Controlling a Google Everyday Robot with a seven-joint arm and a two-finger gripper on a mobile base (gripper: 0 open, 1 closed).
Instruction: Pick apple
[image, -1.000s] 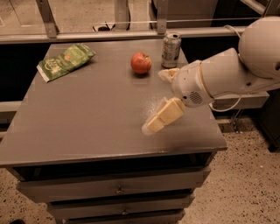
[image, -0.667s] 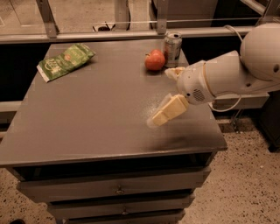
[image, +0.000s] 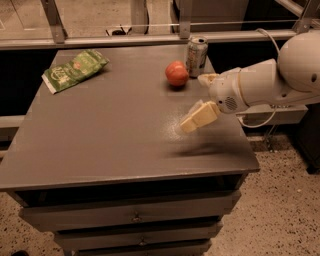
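The apple (image: 177, 73) sat on the far right part of the grey tabletop (image: 100, 140), red with an orange blush. Just beside it, to the right and slightly behind, stood a silver drink can (image: 196, 56), very close to the fruit. The gripper (image: 195, 101) hovered above the table's right side, near the apple but clear of it. Its two pale fingers (image: 201, 116) were spread apart with nothing between them. The white arm (image: 260, 86) reached in from the right. A green snack bag (image: 75, 70) lay well apart at the far left. Drawers (image: 135, 217) ran below the top.
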